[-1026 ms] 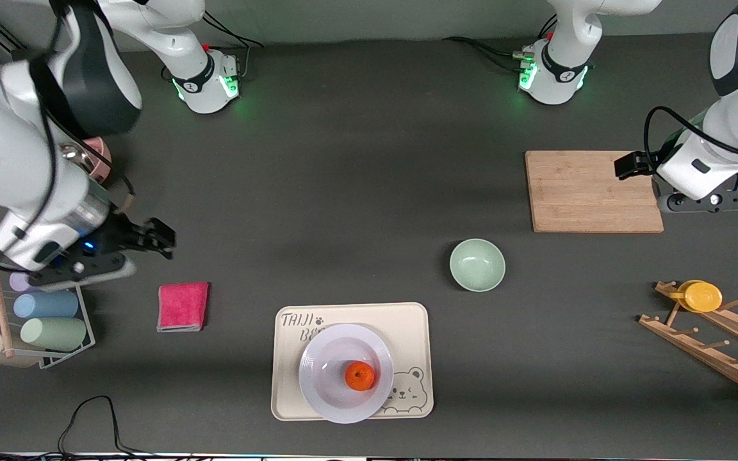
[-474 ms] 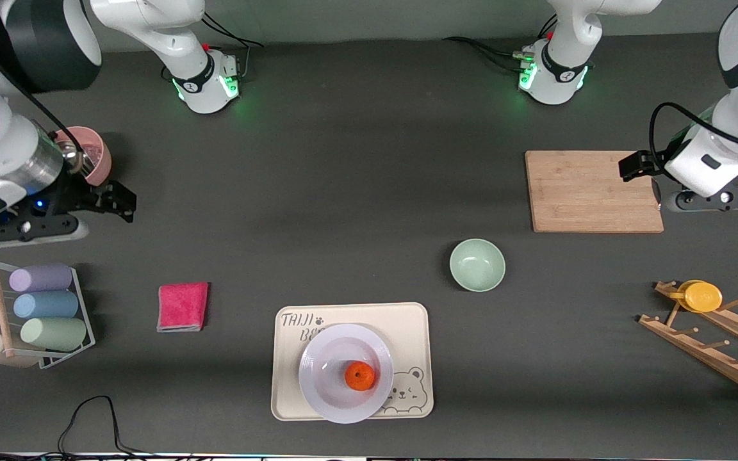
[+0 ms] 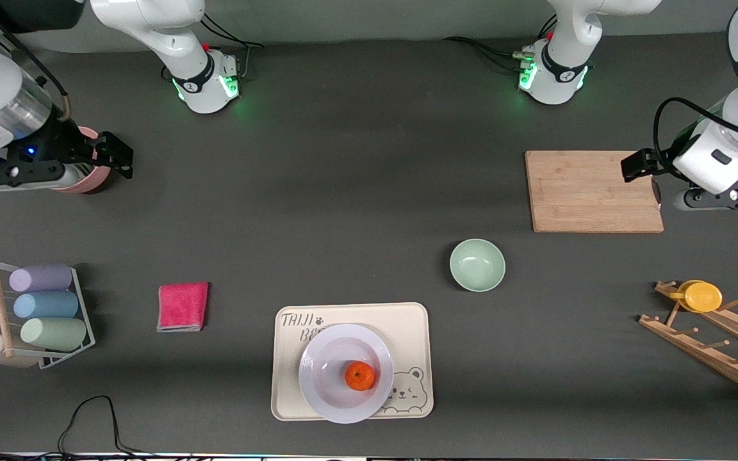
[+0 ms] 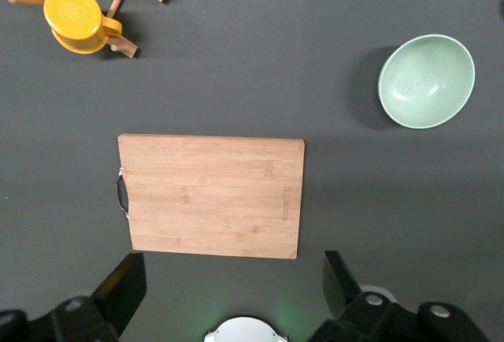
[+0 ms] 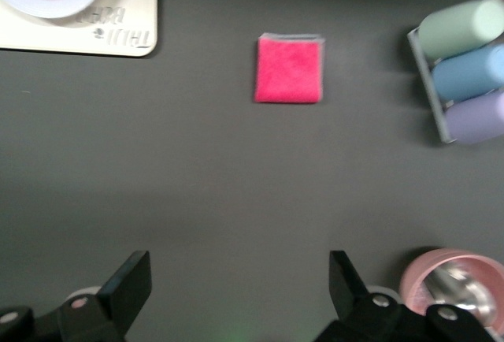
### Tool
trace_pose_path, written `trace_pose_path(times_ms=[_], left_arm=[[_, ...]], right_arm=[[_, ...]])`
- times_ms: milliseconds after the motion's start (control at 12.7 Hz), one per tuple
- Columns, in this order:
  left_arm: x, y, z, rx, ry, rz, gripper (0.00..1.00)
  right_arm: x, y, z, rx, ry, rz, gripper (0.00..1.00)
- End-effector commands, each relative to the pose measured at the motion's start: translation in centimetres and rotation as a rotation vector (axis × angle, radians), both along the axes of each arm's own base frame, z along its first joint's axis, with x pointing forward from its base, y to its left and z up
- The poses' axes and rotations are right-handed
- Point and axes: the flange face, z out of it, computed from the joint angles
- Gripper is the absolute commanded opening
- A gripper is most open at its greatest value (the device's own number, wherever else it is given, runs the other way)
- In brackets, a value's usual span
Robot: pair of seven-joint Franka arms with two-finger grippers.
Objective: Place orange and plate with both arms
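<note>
You see the left gripper (image 4: 228,295) raised at its own end of the table, fingers spread wide and empty. The right gripper (image 5: 236,295) likewise, at its end.

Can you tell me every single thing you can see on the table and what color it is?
orange: 1, bright orange, on the plate.
plate: 1, white, on the tray.
tray: 1, cream with a bear drawing, nearest the front camera.
bowl: 1, pale green, between tray and board.
cutting board: 1, wooden, toward the left arm's end.
cup: 1, yellow, on the wooden rack.
cloth: 1, pink, beside the tray.
rolls: 4, purple, blue, green, cream, in a wire holder.
pink cup: 1, under the right gripper.
left gripper: open, over the board's edge.
right gripper: open, over the pink cup.
</note>
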Motion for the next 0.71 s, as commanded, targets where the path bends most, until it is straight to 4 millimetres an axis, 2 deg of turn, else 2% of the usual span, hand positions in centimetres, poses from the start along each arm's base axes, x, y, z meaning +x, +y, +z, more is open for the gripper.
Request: trace_pose_path(times_ms=[0, 158, 316, 632], left_arm=[[0.6, 0.2, 0.3, -0.013, -0.002, 0.000, 1.00], [0.6, 0.2, 0.3, -0.013, -0.002, 0.000, 1.00], [0.6, 0.3, 0.3, -0.011, -0.002, 0.003, 1.00], [0.6, 0.4, 0.3, -0.011, -0.002, 0.003, 1.00]], right_arm=[[-0.8, -2.3, -0.2, 0.064, -0.001, -0.062, 1.00], [-0.6, -4.2, -0.3, 0.062, 0.003, -0.089, 1.00], [-0.4, -5.3, -0.5, 0.052, 0.005, -0.115, 1.00], [0.7, -5.5, -0.5, 0.062, -0.034, -0.128, 1.00]])
